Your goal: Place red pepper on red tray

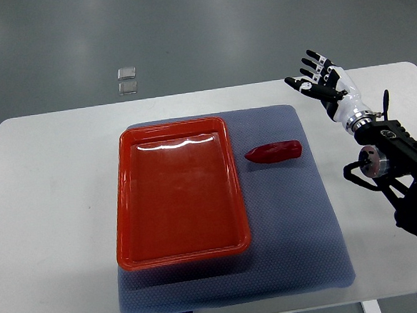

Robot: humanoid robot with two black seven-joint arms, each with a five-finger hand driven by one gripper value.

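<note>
1. Top view: the right hand [323, 80] reaches in from the right edge on a black, jointed arm and hovers over the far right part of the white table [48, 211]. Its fingers are spread and relaxed, with nothing between them.

2. The red pepper [274, 152] lies down and to the left of that hand, clearly apart from it. It rests on its side on the grey mat [299, 229], with its narrower end pointing toward the tray.

3. The red tray [179, 194] sits farther left again, beyond the pepper from the hand. It is on the same mat, and the pepper lies just beside its right rim near the far corner, not touching it. The tray holds nothing.

4. Two small clear squares [127, 81] lie on the grey floor beyond the table's far edge, well to the left of the hand.

5. The left arm does not show anywhere in this view.
</note>
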